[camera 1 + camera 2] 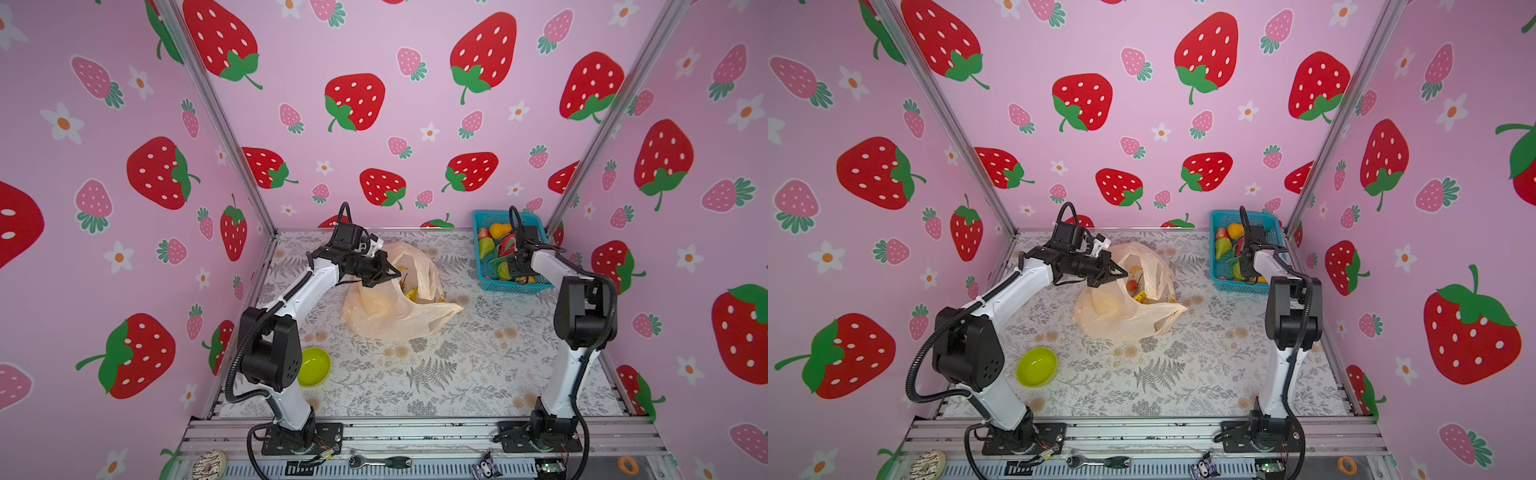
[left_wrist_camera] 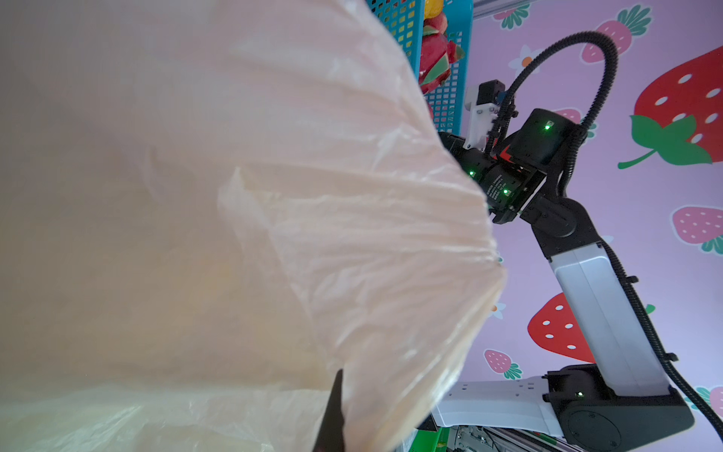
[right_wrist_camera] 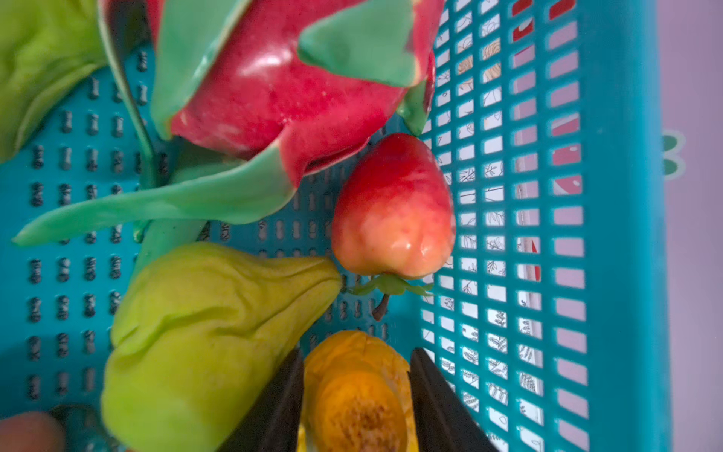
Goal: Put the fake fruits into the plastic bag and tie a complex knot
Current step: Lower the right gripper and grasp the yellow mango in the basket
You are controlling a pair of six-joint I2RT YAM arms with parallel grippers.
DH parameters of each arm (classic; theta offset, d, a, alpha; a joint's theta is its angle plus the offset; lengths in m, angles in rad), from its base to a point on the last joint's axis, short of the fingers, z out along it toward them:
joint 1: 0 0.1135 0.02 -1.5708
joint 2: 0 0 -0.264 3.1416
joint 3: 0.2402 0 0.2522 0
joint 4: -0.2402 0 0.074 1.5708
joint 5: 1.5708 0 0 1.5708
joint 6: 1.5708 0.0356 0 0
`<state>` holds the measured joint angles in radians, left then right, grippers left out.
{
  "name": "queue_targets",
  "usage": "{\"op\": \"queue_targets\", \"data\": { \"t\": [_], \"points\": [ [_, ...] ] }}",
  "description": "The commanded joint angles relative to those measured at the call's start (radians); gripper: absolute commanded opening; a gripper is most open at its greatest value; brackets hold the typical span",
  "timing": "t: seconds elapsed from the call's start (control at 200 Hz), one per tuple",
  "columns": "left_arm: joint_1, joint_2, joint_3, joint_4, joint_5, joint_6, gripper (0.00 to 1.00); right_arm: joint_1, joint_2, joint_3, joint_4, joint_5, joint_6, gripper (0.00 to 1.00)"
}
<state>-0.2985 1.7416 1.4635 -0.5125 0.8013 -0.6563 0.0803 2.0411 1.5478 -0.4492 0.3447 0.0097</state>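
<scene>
**Thin, translucent pale-peach plastic bag point(image 1: 386, 316) lies mid-way on the fern-print table point(image 1: 436, 374).**
The left gripper point(image 1: 390, 275) has its jaws closed on the bag rim. The right gripper point(image 3: 357, 354) is inside the teal plastic mesh basket point(image 3: 610, 235). Its fingers flank a glossy yellow-orange toy fruit point(image 3: 356, 395); clamping cannot be determined.

I've got the plastic bag point(image 1: 390, 311), thin, crinkly, pale peach, slumped on the surface point(image 1: 457, 374) with its mouth raised open, a yellow banana point(image 1: 411, 294) and small red apple point(image 1: 1131, 285) inside. Back right, the teal basket point(image 1: 513, 286) holds the orange pear point(image 1: 500, 230), green pear point(image 1: 485, 247), dragon fruit point(image 3: 281, 98) and a red-orange apple point(image 3: 393, 211). An orange-yellow fruit point(image 3: 356, 395) sits there too, between the right pincer point(image 3: 358, 352) fingers.
</scene>
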Motion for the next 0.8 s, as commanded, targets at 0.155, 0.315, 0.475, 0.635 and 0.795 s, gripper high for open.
{"op": "queue_targets", "data": {
  "t": [0.155,0.315,0.475,0.635,0.795],
  "points": [
    [-0.003,-0.017,-0.002,0.011,0.015,-0.005,0.0,0.015,-0.061,0.009,-0.033,0.012,-0.002,0.31],
    [-0.002,-0.018,-0.004,0.011,0.012,-0.005,0.0,0.032,-0.134,0.009,-0.034,0.007,0.0,0.27],
    [-0.003,-0.018,-0.003,0.011,0.012,-0.005,0.0,0.05,-0.24,0.006,-0.021,-0.09,0.014,0.25],
    [-0.003,-0.021,-0.004,0.011,0.012,-0.005,0.0,0.085,-0.406,-0.099,0.096,-0.39,0.082,0.24],
    [-0.005,-0.021,-0.004,0.011,0.012,-0.006,0.0,0.191,-0.505,-0.248,0.204,-0.629,0.15,0.24]
  ]
}}
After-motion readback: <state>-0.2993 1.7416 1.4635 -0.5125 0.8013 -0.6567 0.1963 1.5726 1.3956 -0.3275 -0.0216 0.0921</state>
